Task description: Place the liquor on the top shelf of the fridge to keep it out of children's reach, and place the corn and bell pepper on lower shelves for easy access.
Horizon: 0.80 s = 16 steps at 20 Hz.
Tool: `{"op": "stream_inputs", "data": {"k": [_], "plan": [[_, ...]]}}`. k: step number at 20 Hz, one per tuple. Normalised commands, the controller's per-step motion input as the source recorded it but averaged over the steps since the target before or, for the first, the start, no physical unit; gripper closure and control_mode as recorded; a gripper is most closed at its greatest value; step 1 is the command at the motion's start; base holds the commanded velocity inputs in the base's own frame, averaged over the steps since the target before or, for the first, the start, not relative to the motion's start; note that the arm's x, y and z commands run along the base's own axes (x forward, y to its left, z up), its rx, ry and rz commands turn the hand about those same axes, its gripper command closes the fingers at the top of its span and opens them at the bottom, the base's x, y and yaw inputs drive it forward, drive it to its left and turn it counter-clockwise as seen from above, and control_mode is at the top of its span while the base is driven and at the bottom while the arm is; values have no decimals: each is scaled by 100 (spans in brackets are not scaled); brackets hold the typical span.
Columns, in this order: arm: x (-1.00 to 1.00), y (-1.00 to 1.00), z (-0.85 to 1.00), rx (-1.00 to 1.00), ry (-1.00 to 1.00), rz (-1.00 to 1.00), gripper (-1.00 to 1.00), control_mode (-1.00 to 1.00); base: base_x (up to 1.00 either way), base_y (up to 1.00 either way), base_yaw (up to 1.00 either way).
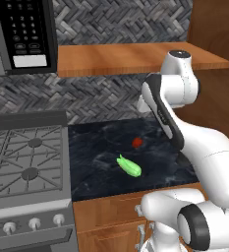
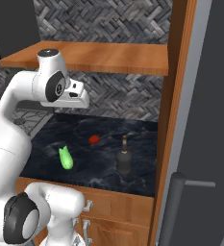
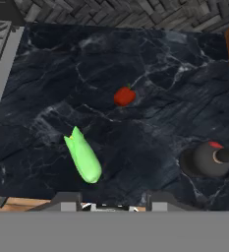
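The liquor [image 2: 123,158] stands upright on the dark marble desk [image 2: 137,139], right of the bell pepper [image 2: 94,139] and corn [image 2: 65,157]. Your gripper [image 3: 114,201] hangs high above, holding nothing; its spread is unclear. A skewed grasp could topple the bottle. The fridge [image 2: 209,120] looks open.

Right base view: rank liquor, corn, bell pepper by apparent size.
1. liquor, tallest and bulkiest on the counter
2. corn, clearly shorter than the bottle
3. bell pepper, smallest, though it sits a little farther back
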Motion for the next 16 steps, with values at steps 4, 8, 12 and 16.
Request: {"op": "stream_inputs", "data": {"k": [4,8,12,16], "plan": [[-9,0,-11,0,-1,0,-100,-100,0,0,0],[-31,0,-26,0,-8,-6,-100,-100,0,0,0],[-31,0,-23,0,-4,-9,-100,-100,0,0,0],[-28,0,-24,0,-6,-10,-100,-100,0,0,0]]}}
